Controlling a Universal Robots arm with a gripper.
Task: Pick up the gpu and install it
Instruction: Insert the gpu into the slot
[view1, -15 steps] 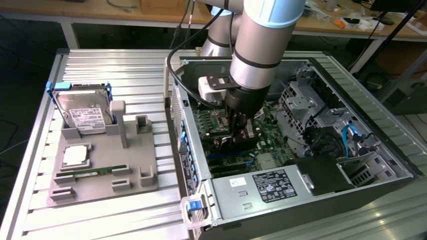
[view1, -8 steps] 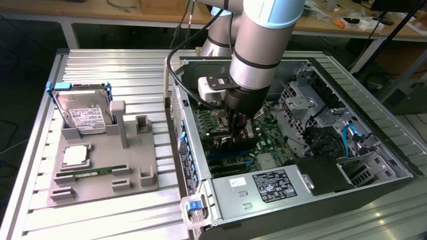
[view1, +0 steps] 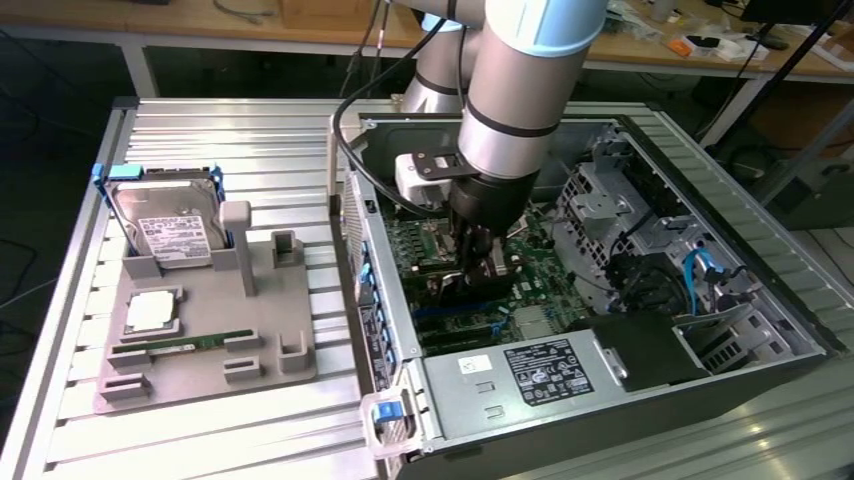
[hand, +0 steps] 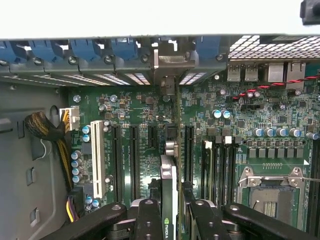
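If pushed down while out of line with its slot, could grind the gpu (hand: 169, 182) against the motherboard (hand: 135, 107) instead of seating it. Judged the main risk, with long black slots (hand: 134, 150) lying close on either side of the card and easy to mistake for one another. Could also catch the silvery bracket (hand: 172, 62) on the rear wall of the case (view1: 787, 320) rather than dropping it into the opening below the blue clips (hand: 90, 50), and would then tilt the card in the grip. Might twist or slip under pressure too, being gripped on smooth flat faces only. Cannot tell from either view whether touching a slot or hanging just above one.

Hand (hand: 172, 222) clamped on the gpu, a black finger (hand: 149, 220) against each face, jaws part-way together with the card between. Reaching down inside the open case, over the middle of the board.

Looks thin, flat and dark. Held on edge and upright, bracket end toward the rear wall. Carries a small green-and-white maker's mark on the upper edge between the fingers. Reads as stiff but delicate: likely to take a straight push well and a sideways one badly.
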